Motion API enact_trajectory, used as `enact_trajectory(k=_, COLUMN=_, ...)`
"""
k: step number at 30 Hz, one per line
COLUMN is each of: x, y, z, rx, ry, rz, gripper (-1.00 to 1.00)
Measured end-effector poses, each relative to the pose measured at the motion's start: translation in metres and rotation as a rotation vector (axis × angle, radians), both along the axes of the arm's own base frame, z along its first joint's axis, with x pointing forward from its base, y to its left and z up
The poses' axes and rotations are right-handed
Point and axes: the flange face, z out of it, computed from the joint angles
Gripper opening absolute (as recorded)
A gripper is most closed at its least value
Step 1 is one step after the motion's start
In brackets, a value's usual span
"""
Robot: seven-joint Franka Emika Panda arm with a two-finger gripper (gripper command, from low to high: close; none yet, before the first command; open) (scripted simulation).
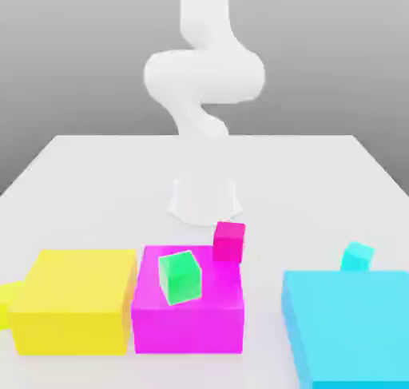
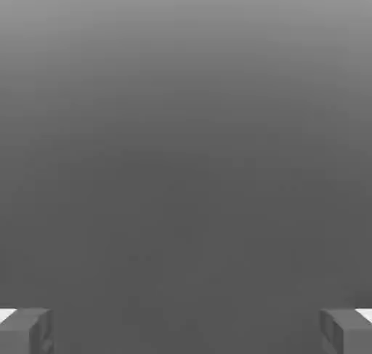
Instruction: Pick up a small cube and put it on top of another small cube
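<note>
The gripper (image 2: 186,331) is spread wide and holds nothing; its two fingertips (image 2: 25,331) sit at opposite edges of the hand view, with only grey background between them. In the exterior view the small cyan cube (image 1: 357,256) rests on the white table (image 1: 96,188), just behind the far edge of the large cyan block (image 1: 351,327), at about four o'clock from the arm's base (image 1: 204,197). The small green cube (image 1: 180,277) sits tilted on the magenta block (image 1: 188,307), with a small magenta cube (image 1: 229,241) at its one o'clock. Judgement: pickup not begun. Descend straight over the cyan cube, fingers clear of the large block's edge, and close squarely on opposite faces.
</note>
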Motion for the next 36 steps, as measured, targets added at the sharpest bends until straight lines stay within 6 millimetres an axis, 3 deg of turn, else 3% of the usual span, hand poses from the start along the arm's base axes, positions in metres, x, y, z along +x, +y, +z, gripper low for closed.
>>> enact_trajectory(k=7, x=0.04, y=0.08, z=-0.103, rx=-0.213, ry=0.123, rz=0.43, gripper=0.0)
enact_trajectory(k=11, x=0.043, y=0.128, z=-0.163, rx=-0.327, ry=0.176, rz=0.681, gripper=0.0)
enact_trajectory(k=15, x=0.032, y=0.173, z=-0.224, rx=-0.438, ry=0.219, rz=0.939, gripper=0.0)
enact_trajectory(k=22, x=-0.014, y=0.239, z=-0.328, rx=-0.622, ry=0.27, rz=1.402, gripper=0.0)
enact_trajectory(k=29, x=-0.091, y=0.281, z=-0.423, rx=-0.793, ry=0.29, rz=1.893, gripper=0.0)
enact_trajectory(k=33, x=-0.142, y=0.289, z=-0.472, rx=-0.881, ry=0.29, rz=2.178, gripper=0.0)
enact_trajectory(k=36, x=-0.145, y=0.286, z=-0.502, rx=-0.892, ry=0.297, rz=2.222, gripper=0.0)
